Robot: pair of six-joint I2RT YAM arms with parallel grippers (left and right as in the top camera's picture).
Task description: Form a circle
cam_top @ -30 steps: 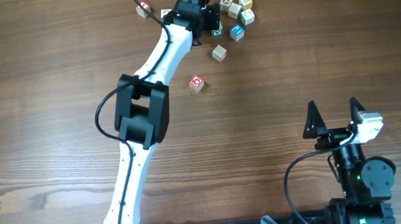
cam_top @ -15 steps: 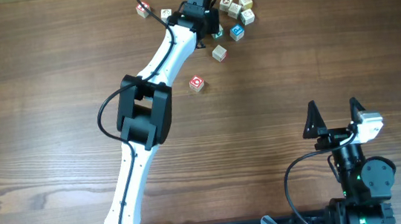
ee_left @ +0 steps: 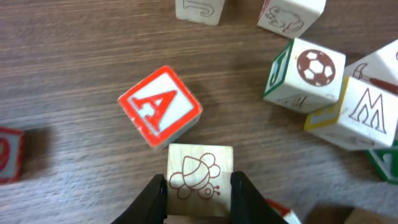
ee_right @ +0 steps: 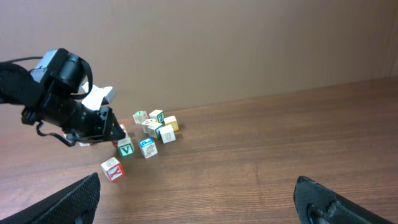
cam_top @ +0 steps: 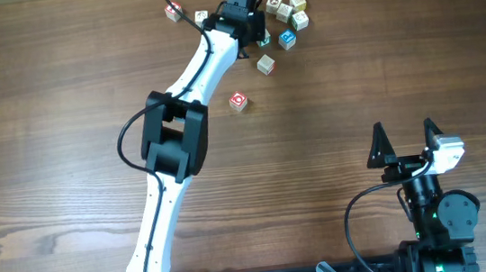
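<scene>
My left gripper (ee_left: 199, 182) is shut on a pale wooden cube with a bee drawing (ee_left: 200, 167), its black fingers (ee_left: 154, 194) pressed on both sides. The cube rests on the table, touching a red "A" cube (ee_left: 160, 106). In the overhead view the left gripper (cam_top: 253, 32) is at the far edge of the table, beside a loose cluster of letter cubes (cam_top: 288, 9). No circle of cubes shows in any view. My right gripper (cam_top: 404, 140) stands open near the front right, nothing between its fingers (ee_right: 68, 202).
A soccer-ball cube (ee_left: 308, 73) and an "M" cube (ee_left: 367, 112) lie right of the held cube. A red cube (cam_top: 238, 101), a pale cube (cam_top: 265, 64) and a blue cube (cam_top: 287, 39) lie apart from the cluster. Another red cube (cam_top: 175, 12) sits further left.
My left gripper has shut on the bee cube after shifting slightly toward the cluster. The right arm has not moved.
</scene>
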